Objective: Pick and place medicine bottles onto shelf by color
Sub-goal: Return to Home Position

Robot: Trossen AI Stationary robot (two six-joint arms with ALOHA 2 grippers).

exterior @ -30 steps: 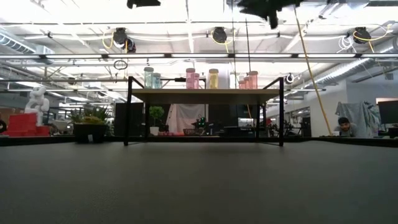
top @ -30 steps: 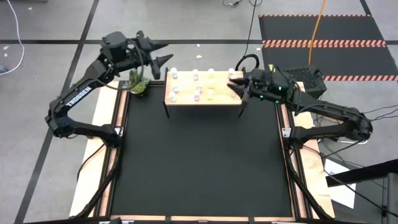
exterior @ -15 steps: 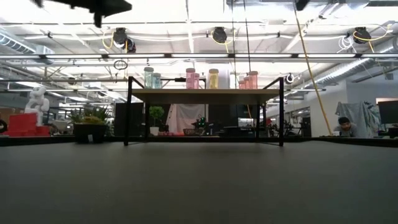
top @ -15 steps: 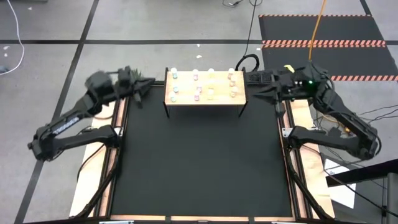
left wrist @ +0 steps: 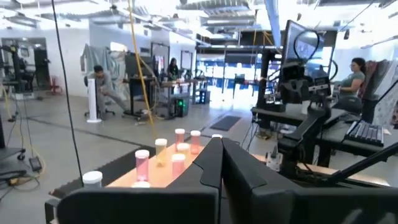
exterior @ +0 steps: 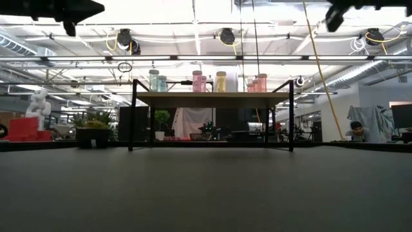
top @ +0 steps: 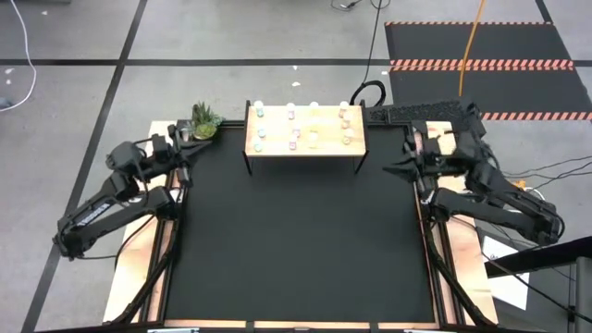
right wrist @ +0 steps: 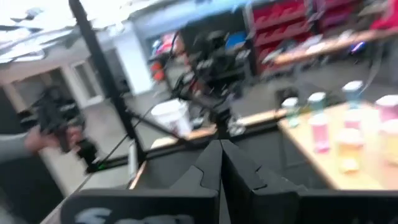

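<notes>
Remaining on tabletop: nothing seen on the black tabletop [top: 296,240], lower and middle frame of the high view; low view agrees. No loose stock left to pick, as far as I can judge.
Left gripper: left gripper [top: 188,148] sits middle left, over the tabletop's left edge and well apart from the shelf. Its wrist view shows the fingers pressed together with nothing between them.
Right gripper: right gripper [top: 396,170] sits middle right, over the right edge. Its fingers are also closed on nothing.
Shelf: shelf [top: 277,123] is upper centre, standing at the far end of the tabletop.
Medicine bottles: medicine bottles [top: 294,135], about a dozen, all stand upright on the shelf top in four columns. The low view reads, left to right, blue-green, pink, yellow, pinkish-orange.
Plant: plant [top: 203,122] is upper left, just beside the shelf's left end, and not part of the job.
Colour check: the right-hand column's tint is hard to tell from the pink one.
Left to do: sorting looks complete; probably only parking the arms.
</notes>
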